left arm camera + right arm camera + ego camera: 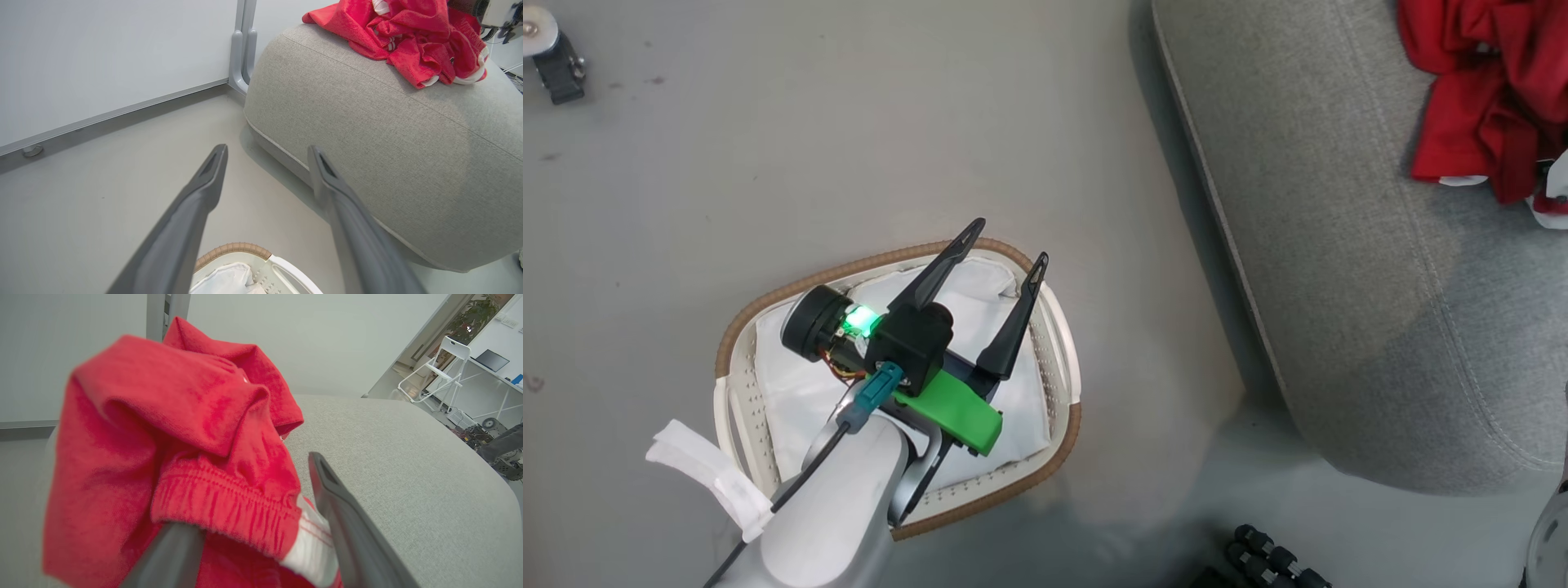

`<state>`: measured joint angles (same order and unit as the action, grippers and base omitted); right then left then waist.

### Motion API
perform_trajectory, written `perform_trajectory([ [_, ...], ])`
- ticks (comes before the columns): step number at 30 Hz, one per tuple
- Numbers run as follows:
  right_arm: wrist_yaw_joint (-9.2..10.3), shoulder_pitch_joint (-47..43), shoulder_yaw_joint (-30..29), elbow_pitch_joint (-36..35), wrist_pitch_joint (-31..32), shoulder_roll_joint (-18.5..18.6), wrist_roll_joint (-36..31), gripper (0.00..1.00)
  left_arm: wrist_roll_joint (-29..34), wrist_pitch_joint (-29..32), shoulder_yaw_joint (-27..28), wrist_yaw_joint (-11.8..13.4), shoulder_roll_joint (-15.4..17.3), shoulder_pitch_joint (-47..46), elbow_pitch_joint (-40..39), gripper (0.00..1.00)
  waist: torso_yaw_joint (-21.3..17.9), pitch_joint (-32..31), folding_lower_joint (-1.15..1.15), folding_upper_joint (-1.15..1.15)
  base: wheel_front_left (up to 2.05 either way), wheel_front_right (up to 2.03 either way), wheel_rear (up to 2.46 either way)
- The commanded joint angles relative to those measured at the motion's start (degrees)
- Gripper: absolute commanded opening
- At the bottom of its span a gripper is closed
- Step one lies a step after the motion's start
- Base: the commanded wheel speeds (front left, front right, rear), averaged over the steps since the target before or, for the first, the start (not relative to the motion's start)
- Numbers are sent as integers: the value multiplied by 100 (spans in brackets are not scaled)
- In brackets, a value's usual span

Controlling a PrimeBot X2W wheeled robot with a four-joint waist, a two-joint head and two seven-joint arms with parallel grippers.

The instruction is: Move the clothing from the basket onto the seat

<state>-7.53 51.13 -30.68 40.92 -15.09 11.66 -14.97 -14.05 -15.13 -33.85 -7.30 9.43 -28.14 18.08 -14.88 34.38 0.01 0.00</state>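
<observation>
The basket (1062, 351) stands on the floor at the lower left of the head view, and inside it I see just the white liner (800, 392). My left gripper (1009, 241) hovers over it, open and empty; the left wrist view has it (267, 149) above the basket's rim (237, 248). The red clothing (1478, 90) lies heaped on the grey seat (1339, 245) at the upper right. My right gripper (267, 457) is at the heap: its fingers stand apart, red clothing (171, 428) lies between them and covers the left finger.
Grey floor separates the basket from the seat (388, 134). A caster (551, 53) sits at the far left. A black ridged object (1274, 559) lies near the seat's front corner. A white wall panel with a metal post (241, 53) stands behind the seat.
</observation>
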Motion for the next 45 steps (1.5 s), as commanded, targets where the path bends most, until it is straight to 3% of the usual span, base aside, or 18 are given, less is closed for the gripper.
perform_trajectory([
  [1,8,-156,70,-65,-12,-17,70,100,-41,-2,-9,4,17,70,4,100,-100,-108,-1,0,0,0,0],
  [11,8,-1023,731,-454,-11,-287,437,100,-219,-2,-34,-9,-82,198,111,100,-361,-613,-1,0,0,0,0],
  [22,8,-1664,1280,-773,-12,-251,643,100,-439,-2,337,51,-338,402,91,100,-330,-1241,-1,0,0,0,0],
  [33,8,-1762,1619,-1009,-12,-98,745,100,-592,-1,973,91,-546,753,-49,100,165,-1815,-1,0,0,0,0],
  [45,8,-1829,2254,-1262,-11,-348,994,100,-510,-2,2093,293,-622,1256,36,100,965,-2413,-1,0,0,0,0],
])
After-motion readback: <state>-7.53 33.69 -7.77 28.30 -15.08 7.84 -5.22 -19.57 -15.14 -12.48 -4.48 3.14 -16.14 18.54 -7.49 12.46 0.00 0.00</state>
